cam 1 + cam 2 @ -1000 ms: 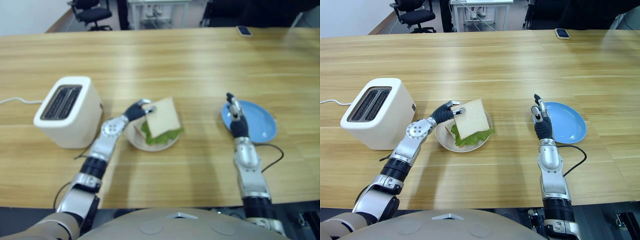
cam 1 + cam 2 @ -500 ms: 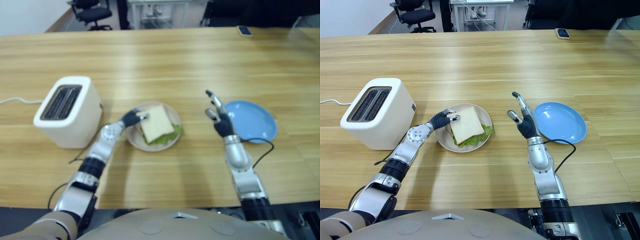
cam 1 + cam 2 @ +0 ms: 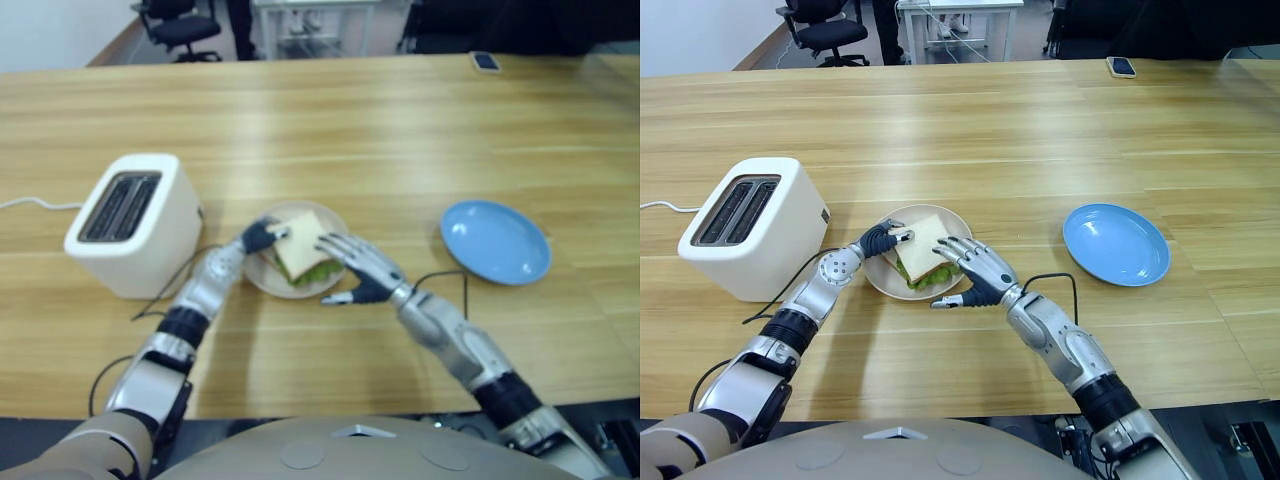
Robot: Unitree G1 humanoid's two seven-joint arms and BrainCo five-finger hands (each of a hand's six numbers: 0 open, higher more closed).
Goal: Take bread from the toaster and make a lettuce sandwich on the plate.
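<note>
A beige plate [image 3: 880,284] lies in front of me on the wooden table, holding green lettuce [image 3: 912,281] under a slice of bread [image 3: 923,245]. My left hand [image 3: 881,239] is at the plate's left rim, its fingers pinched on the far-left corner of the bread. My right hand [image 3: 975,274] hovers at the plate's right edge with fingers spread, fingertips near the bread's right side. The white toaster [image 3: 745,225] stands to the left with two dark slots; no bread sticks out.
An empty blue plate [image 3: 1116,244] lies to the right of the sandwich plate. A black cable [image 3: 1060,280] loops on the table by my right forearm. A white cord [image 3: 660,206] leaves the toaster leftward. A phone [image 3: 1119,66] lies at the far edge.
My right hand swung left from beside the blue plate and lowered toward the sandwich plate's right edge. The left hand brought the tilted bread down onto the lettuce and stays on it.
</note>
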